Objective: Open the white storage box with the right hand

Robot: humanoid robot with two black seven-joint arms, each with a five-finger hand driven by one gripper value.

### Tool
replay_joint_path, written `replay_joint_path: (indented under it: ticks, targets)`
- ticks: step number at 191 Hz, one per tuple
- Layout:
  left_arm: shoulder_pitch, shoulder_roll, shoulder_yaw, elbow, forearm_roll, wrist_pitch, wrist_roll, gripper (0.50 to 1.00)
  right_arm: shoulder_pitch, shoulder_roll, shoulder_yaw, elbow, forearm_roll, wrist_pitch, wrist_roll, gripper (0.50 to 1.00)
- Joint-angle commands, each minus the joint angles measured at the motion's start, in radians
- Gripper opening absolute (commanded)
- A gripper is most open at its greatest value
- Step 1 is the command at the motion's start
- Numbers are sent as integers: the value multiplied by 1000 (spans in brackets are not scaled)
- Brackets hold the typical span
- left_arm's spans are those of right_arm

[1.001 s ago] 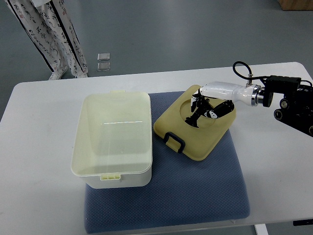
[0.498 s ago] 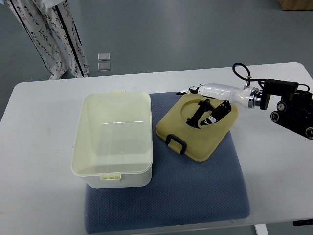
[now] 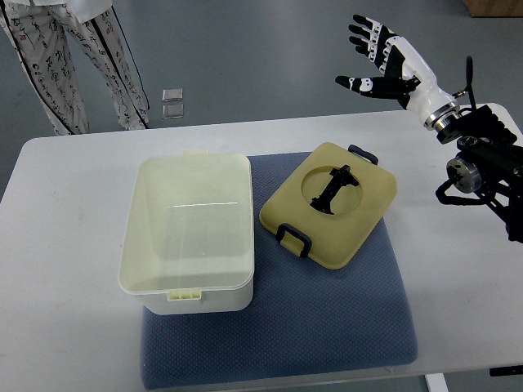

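Well below the open-fingered right hand (image 3: 391, 61) lies the lid (image 3: 329, 202), beside the box (image 3: 189, 237).

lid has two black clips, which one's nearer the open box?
The clip at the lid's lower-left edge, beside the box; the other clip sits at the far edge.

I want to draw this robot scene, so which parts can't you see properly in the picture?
- The person in patterned trousers: top view, cut off above the legs by the top edge.
- The right robot hand: its arm runs off the right edge.
- The left robot hand: not in the picture.
- The two small clear squares on the floor: too small to identify.
- The blue mat: partly hidden under the open white storage box.
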Motion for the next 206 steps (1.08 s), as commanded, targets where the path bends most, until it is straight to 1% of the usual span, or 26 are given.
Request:
replay_joint_path:
  ticks: [1,2,3,4,5,6,7,8,9,16,18,28,36,50,82,100,115,121,148,196,206]
  targets:
    - [0,0,0,0,0,0,0,1000,-4,2,1,-8,128,4,-40,905]
    - [0,0,0,0,0,0,0,1000,-4,2,1,-8,128,4,-40,905]
    - [0,0,0,-2,0,0,0,1000,-4,3,1,-10,142,4,-60,905]
    - [0,0,0,-2,0,0,0,1000,-4,3,1,-10,142,4,-60,905]
    - [0,0,0,-2,0,0,0,1000,-4,3,1,-10,157,1,-80,905]
    - [0,0,0,-2,0,0,0,1000,-4,3,1,-10,157,1,-80,905]
    - [0,0,0,0,0,0,0,1000,-6,5,1,-11,171,-1,-98,905]
    - [0,0,0,0,0,0,0,1000,-6,5,1,-11,171,-1,-98,905]
    - [0,0,0,0,0,0,0,1000,-7,5,1,-11,186,-2,-115,905]
    - [0,0,0,0,0,0,0,1000,-14,7,1,-13,232,-5,-157,905]
    - [0,0,0,0,0,0,0,1000,-15,11,1,-13,263,-5,-181,905]
    - [0,0,0,-2,0,0,0,1000,-21,17,1,-14,333,-4,-212,905]
    - [0,0,-2,-2,0,0,0,1000,-27,20,-1,-14,370,-2,-220,907]
    - [0,0,-2,0,0,0,0,1000,-38,26,-10,-13,393,4,-221,926]
    - [0,0,-2,-2,0,0,0,1000,-72,71,1,-13,395,9,-220,930]
    - [0,0,-2,0,0,0,0,1000,-93,92,7,-13,399,9,-204,930]
    - [0,0,-3,-2,0,0,0,1000,-98,108,8,-13,399,29,-186,930]
    - [-2,0,-3,-2,0,0,0,1000,-98,108,8,-13,399,38,-177,930]
    - [0,0,-5,-2,0,0,0,1000,-101,111,59,-16,396,35,-145,930]
    - [0,0,0,0,0,0,0,1000,-101,100,79,-45,396,38,-143,930]
    - [0,0,0,0,0,0,0,1000,-103,102,79,-48,389,38,-134,930]
